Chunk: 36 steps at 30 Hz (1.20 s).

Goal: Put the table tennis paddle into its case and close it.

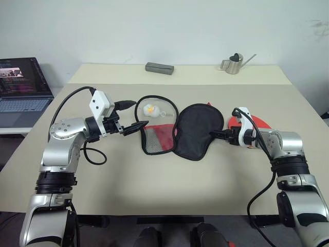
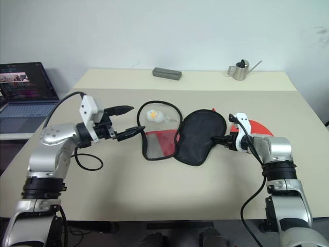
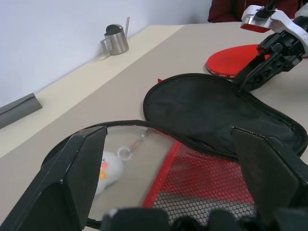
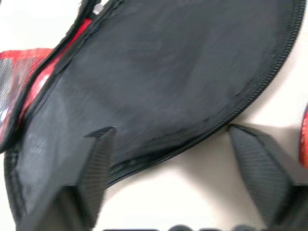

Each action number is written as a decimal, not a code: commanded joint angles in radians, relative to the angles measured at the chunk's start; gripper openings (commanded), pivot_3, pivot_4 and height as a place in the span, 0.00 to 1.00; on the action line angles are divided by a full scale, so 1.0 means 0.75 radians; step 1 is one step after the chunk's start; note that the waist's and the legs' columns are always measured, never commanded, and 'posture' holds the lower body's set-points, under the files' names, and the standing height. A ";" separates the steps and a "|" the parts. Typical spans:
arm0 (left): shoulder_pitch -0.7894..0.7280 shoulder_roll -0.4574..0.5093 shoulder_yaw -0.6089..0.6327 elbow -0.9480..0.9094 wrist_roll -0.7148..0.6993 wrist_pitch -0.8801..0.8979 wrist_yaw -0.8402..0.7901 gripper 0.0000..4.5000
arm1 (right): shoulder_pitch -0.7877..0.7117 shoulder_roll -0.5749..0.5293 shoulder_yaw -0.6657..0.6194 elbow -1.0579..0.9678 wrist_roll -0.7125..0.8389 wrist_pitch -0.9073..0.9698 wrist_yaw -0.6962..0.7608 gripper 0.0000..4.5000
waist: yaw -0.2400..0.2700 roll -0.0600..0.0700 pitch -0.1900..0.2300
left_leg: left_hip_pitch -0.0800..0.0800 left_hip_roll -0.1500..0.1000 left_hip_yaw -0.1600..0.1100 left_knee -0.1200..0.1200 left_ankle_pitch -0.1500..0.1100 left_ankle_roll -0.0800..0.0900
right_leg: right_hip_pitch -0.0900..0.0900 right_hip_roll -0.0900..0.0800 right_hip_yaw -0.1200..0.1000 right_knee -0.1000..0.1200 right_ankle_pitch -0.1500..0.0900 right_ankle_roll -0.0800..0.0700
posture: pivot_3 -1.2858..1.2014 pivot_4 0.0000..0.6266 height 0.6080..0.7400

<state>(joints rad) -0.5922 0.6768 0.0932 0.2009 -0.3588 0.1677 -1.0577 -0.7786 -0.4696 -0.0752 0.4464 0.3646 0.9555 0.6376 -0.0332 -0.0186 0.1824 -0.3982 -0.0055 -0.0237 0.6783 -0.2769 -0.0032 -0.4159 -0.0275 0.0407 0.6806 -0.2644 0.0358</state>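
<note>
Table tennis paddle (image 1: 255,122): lies flat on the table (image 1: 154,185), red face up, at about 3 o'clock from the case and just behind the right end effector; not yet inside the case.
Case (image 1: 194,131): spread open mid-table, black outer half on the right, red and grey-mesh lined half (image 1: 157,138) on the left, with the small white-yellow charm (image 1: 150,109) inside the zip loop at about 11 o'clock of the lining.
Right end effector (image 1: 218,135): jaws apart and holding nothing, fingertips straddling the black half's edge at its 3 o'clock side, the paddle just beyond its wrist.
Left end effector (image 1: 134,116): spread wide and empty, hovering at the lined half's 9 o'clock edge, well apart from the paddle.
Risk, grip: closing on the thin fabric edge may pinch only the zip seam, so the flap could slip free or drag the whole case.
Risk, paddle: the right arm sits almost over the paddle; a sweep could knock it towards the table edge.
Risk, charm: the cord could catch in the zip on closing.
</note>
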 commanded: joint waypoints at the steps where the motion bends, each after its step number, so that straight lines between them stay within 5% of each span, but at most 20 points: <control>1: -0.027 0.005 0.017 -0.012 -0.001 -0.024 0.002 1.00 | -0.039 -0.003 0.007 0.008 -0.024 -0.056 0.001 0.57 | 0.000 0.000 0.000 | 0.000 0.000 0.000 0.000 0.000 0.000 | 0.000 0.000 0.000 0.000 0.000 0.000 | 0.52 0.24 1.00; 8: -0.006 0.007 0.023 -0.018 0.003 -0.028 0.003 1.00 | -0.054 -0.002 0.039 0.036 -0.076 -0.141 0.005 0.03 | 0.000 0.000 0.000 | 0.000 0.000 0.000 0.000 0.000 0.000 | -0.001 0.000 0.000 0.000 0.000 0.000 | 0.52 0.24 1.00; 9: -0.004 0.007 0.023 -0.020 0.003 -0.027 0.004 1.00 | -0.058 -0.001 0.047 0.038 -0.084 -0.152 0.005 0.01 | 0.000 0.000 0.000 | 0.000 0.000 0.000 0.000 0.000 0.000 | -0.001 0.000 0.000 0.000 0.000 0.000 | 0.52 0.24 1.00; 36: 0.000 -0.005 0.005 -0.020 0.022 -0.040 0.009 1.00 | -0.388 -0.044 0.222 0.579 -0.427 -0.620 0.183 0.01 | -0.001 0.000 0.000 | -0.003 0.000 0.002 -0.002 0.000 0.000 | -0.005 0.000 0.001 0.000 0.000 0.000 | 0.52 0.24 1.00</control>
<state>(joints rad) -0.5848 0.6718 0.0833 0.2020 -0.3404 0.1622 -1.0554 -1.0346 -0.4861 0.0943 0.8810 0.0579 0.5230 0.7650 -0.0336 -0.0186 0.1824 -0.4003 -0.0055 -0.0223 0.6771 -0.2769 -0.0032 -0.4195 -0.0276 0.0417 0.6805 -0.2644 0.0357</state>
